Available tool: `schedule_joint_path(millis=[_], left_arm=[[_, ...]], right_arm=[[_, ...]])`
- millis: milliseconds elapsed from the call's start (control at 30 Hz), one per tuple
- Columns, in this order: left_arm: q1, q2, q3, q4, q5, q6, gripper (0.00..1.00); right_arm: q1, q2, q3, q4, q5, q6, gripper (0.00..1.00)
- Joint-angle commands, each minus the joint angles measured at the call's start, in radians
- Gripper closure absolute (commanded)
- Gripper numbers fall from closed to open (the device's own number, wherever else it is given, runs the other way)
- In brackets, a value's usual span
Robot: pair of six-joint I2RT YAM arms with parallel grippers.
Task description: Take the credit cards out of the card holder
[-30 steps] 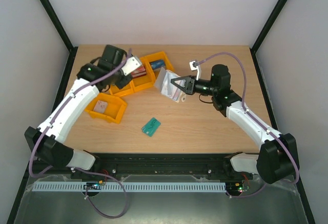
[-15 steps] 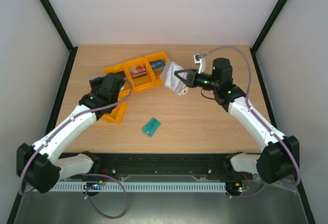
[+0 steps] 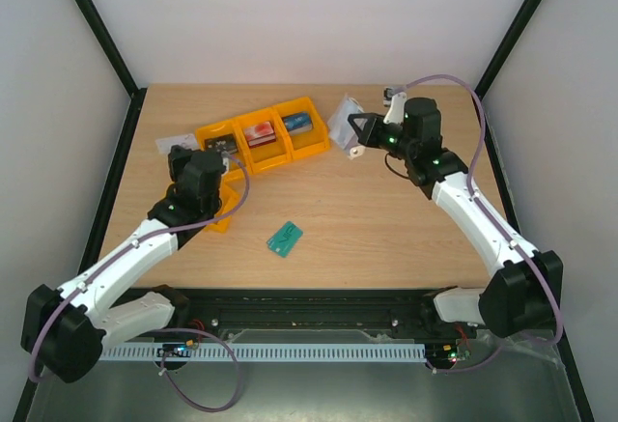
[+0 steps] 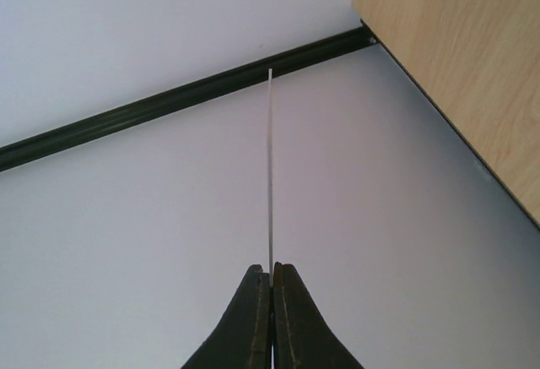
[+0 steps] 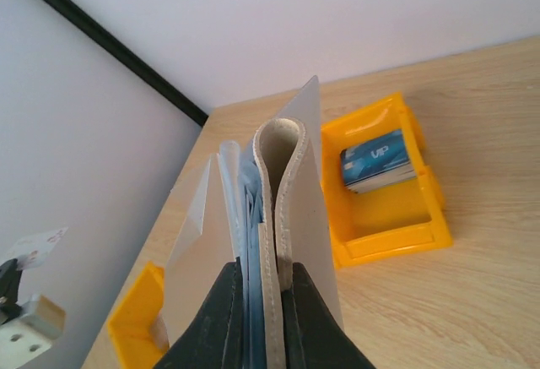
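Firmly pressed together, the left hand pinches a thin pale card, which shows only as an edge-on line running straight out from the fingertips. From above, this hand sits over the far left part of the surface, just left of a row of three yellow bins, and a fourth yellow bin lies partly under its arm.

The right hand is closed on the card holder, gripping its lower edge. The beige cover curls over at the top, and the pale blue-grey inner leaves and clear pockets fan out on its left side. The holder is at the far side of the surface, just right of the row of bins; whether it touches the wood I cannot tell. The nearest bin holds a stack of blue cards. A small green card lies flat near the middle of the surface, well apart from both hands.
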Motion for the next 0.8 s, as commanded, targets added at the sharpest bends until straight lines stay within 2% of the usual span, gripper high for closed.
schedule_joint_path(millis=[0, 167, 300, 467, 633, 767], left_arm=[[-0.006, 0.078, 0.069, -0.024, 0.029, -0.105, 0.98], [-0.007, 0.183, 0.158, -0.247, 0.028, -0.443, 0.98], [0.018, 0.242, 0.247, -0.463, 0.037, -0.739, 0.98], [0.050, 0.278, 0.234, -0.617, 0.153, -0.909, 0.98], [0.159, 0.371, 0.355, -0.863, 0.403, -1.191, 0.98], [0.181, 0.431, 0.404, -0.915, 0.434, -1.218, 0.98]], right_arm=[[-0.057, 0.041, 0.023, 0.108, -0.015, 0.040, 0.98], [-0.129, 0.098, 0.045, 0.169, 0.007, 0.094, 0.98], [-0.143, 0.183, 0.151, 0.066, 0.053, 0.091, 0.98], [-0.162, 0.331, 0.244, 0.042, -0.042, 0.096, 0.98], [-0.164, 0.396, 0.340, 0.013, -0.073, 0.095, 0.98], [-0.163, 0.401, 0.342, 0.001, -0.100, 0.086, 0.98]])
